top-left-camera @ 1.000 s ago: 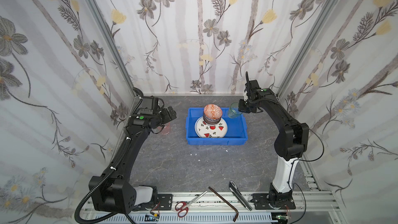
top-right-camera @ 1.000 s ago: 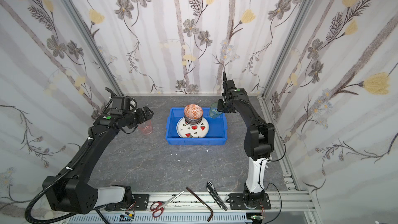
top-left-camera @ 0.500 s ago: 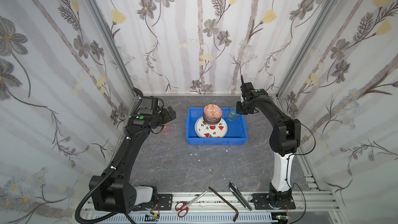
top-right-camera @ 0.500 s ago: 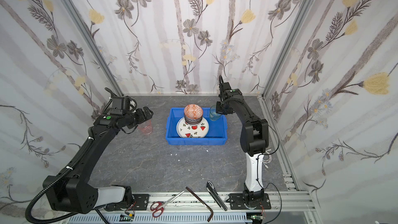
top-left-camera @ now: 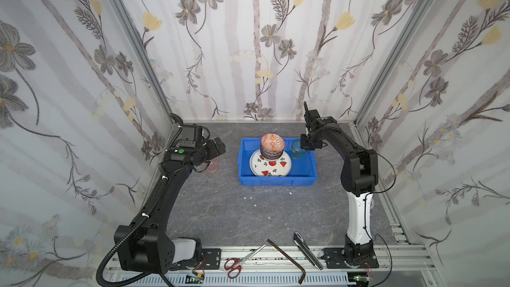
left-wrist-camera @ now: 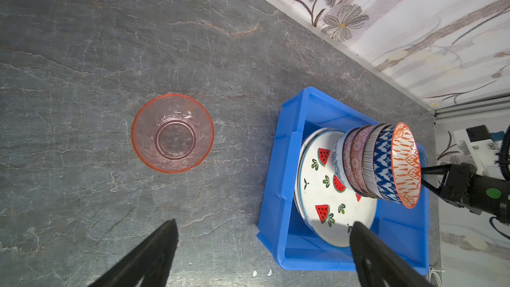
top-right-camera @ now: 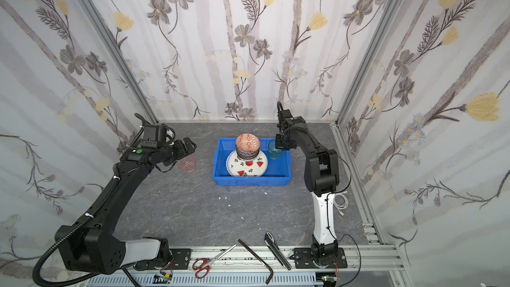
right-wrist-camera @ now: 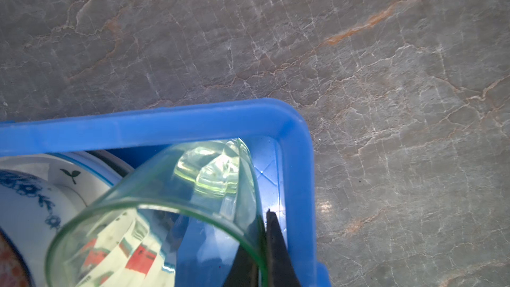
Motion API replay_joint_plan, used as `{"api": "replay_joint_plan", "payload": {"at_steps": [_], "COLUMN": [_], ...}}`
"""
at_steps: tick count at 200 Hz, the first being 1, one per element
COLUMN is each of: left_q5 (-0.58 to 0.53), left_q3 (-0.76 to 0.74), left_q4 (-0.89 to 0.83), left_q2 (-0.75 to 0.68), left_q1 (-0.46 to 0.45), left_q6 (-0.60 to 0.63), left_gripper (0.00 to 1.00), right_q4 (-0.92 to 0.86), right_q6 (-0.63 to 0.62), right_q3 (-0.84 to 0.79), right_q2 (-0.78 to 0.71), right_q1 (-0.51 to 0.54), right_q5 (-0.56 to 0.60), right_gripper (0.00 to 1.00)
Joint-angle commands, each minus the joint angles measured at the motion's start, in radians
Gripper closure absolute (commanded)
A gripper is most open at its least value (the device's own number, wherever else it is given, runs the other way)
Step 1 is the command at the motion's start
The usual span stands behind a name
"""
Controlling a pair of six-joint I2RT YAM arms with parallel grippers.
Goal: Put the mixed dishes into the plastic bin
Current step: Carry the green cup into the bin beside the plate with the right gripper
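Fingers (right-wrist-camera: pixel 276 247) of right gripper (top-left-camera: pixel 303 146) are pinched on the wall of a green glass (right-wrist-camera: pixel 165 202), one inside the rim, one outside. Glass stands upright, mouth up, long axis vertical, in the far right corner of the blue bin (top-left-camera: pixel 276 182); can't tell if its base touches the bin floor. Left gripper (left-wrist-camera: pixel 263 223) hangs w/ fingers (left-wrist-camera: pixel 154 255) spread wide, holding nothing, over the table left of the bin, near a pink glass (left-wrist-camera: pixel 172 133). Pink glass sits upright, mouth up, on the table, apart from the bin. Bin's long axis runs left-right in both top views. Inside, left half: watermelon plate (top-left-camera: pixel 276 165) lying flat on other plates, w/ a stack of bowls (top-left-camera: pixel 271 151) on it, mouths up, orange bowl (top-left-camera: pixel 272 141) on top. Table (top-left-camera: pixel 234 216) is grey stone-look w/ pale and orange veins, white crumbs (top-left-camera: pixel 251 197) near the bin. Walls (top-left-camera: pixel 248 37) on three sides: floral paper, grey and yellow blooms. Front rail (top-left-camera: pixel 400 258) carries red-handled scissors (top-left-camera: pixel 248 255), a bent bar (top-left-camera: pixel 287 256), a dark flat tool (top-left-camera: pixel 307 250). White cable (top-right-camera: pixel 340 202) lies by the right arm's base.
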Motion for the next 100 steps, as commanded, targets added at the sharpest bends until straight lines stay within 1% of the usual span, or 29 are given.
{"api": "replay_joint_plan", "payload": {"at_steps": [1, 25, 51, 100], "left_q5": [0.001, 0.004, 0.005, 0.01], "left_q3": [-0.003, -0.003, -0.004, -0.006], "left_q4": [0.02, 0.021, 0.022, 0.022], "left_q2": [-0.004, -0.005, -0.003, -0.005], "left_q1": [0.002, 0.004, 0.004, 0.007], "left_q6": [0.006, 0.007, 0.007, 0.007], "left_gripper": [0.0, 0.0, 0.0, 0.0], "right_q4": [0.033, 0.034, 0.033, 0.032], "right_q6": [0.01, 0.012, 0.012, 0.012], "right_q3": [0.011, 0.011, 0.012, 0.015], "right_q2": [0.009, 0.014, 0.011, 0.016], "right_q1": [0.003, 0.005, 0.008, 0.01], "right_q5": [0.014, 0.016, 0.031, 0.036], "right_gripper": [0.99, 0.96, 0.89, 0.85]}}
